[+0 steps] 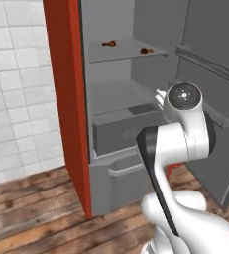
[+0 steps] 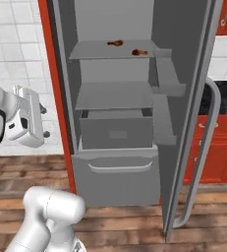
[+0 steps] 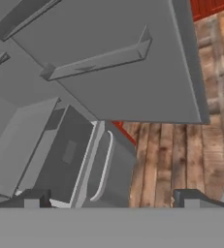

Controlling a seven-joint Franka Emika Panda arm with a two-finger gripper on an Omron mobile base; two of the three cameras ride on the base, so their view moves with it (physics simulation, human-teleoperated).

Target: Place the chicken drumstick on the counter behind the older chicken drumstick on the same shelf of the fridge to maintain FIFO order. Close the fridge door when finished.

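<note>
Nearest, my claw [image 3: 111, 202] hangs wide apart and empty, low before the fridge [image 2: 115, 123]. Farther in, two chicken drumsticks [image 2: 115, 43] [image 2: 139, 52] lie on the upper shelf [image 2: 93, 52]. I judge only the open fridge door [image 2: 184, 74] remains.

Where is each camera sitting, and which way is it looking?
Left base view: sits behind the arm to its left, faces the open tall grey fridge; the white arm rises lower right.
Right base view: sits behind to the right, faces the same fridge and its large flat grey door; the arm and gripper show at left.
Hand view: sits on the hand, looks at the door, the boxy grey drawer and wooden floor; dark fingertips at bottom.
Both base views share two brown chicken drumsticks on the thin light-grey upper shelf.
</note>
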